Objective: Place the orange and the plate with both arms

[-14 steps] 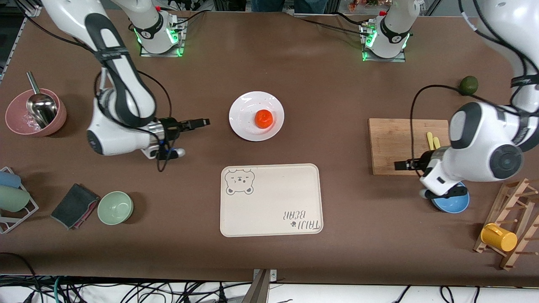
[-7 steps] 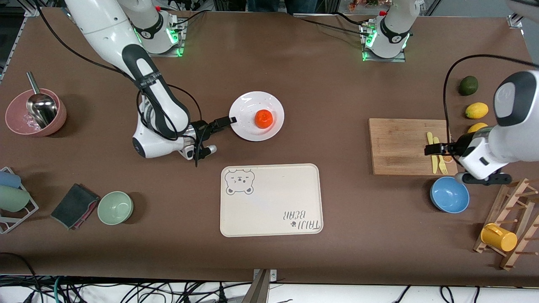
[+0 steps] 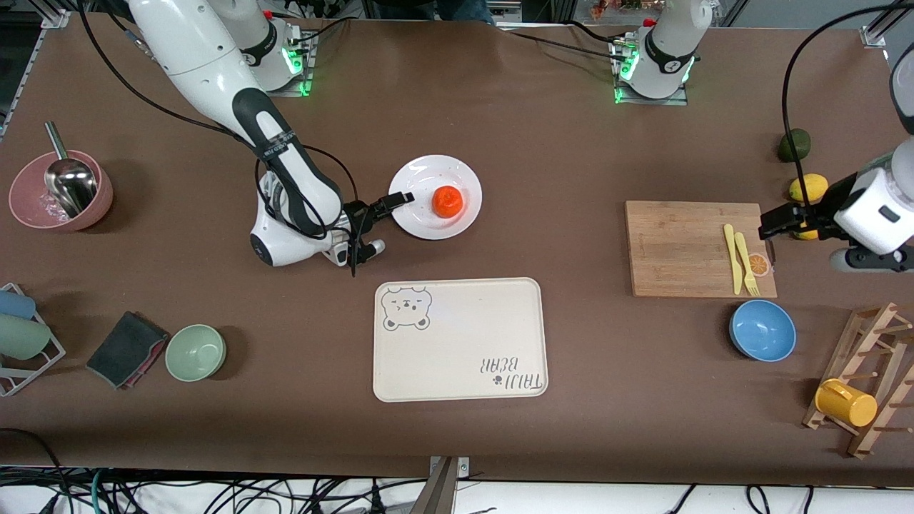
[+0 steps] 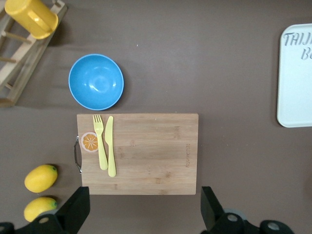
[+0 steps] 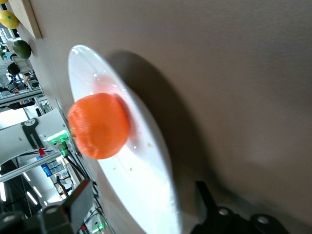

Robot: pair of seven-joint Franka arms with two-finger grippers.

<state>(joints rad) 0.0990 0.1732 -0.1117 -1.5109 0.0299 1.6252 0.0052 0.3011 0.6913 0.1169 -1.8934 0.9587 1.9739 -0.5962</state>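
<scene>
The white plate (image 3: 427, 170) lies in the middle of the table, with the orange (image 3: 448, 201) resting in it. My right gripper (image 3: 400, 199) reaches in low from the right arm's end. It is open, one finger above and one below the plate's rim. In the right wrist view the plate (image 5: 86, 66) runs between the fingers of the right gripper (image 5: 146, 204), and the orange (image 5: 99, 126) sits farther along it. My left gripper (image 3: 765, 224) hangs open and empty high above the table near the cutting board and lemons. The left wrist view shows nothing between the left gripper's (image 4: 144, 214) fingers.
The cream bear tray (image 3: 460, 339) lies nearer the front camera than the plate. Toward the left arm's end are a cutting board (image 3: 678, 246) with yellow cutlery, a blue bowl (image 3: 762, 330), lemons (image 3: 807, 187), a dark green fruit (image 3: 794, 145) and a mug rack (image 3: 867, 385). Toward the right arm's end stand a green bowl (image 3: 196, 352) and a pink bowl (image 3: 61, 190).
My right gripper has slid across to the plate and now straddles its rim. The left arm has swung away from over the blue bowl toward the lemons.
</scene>
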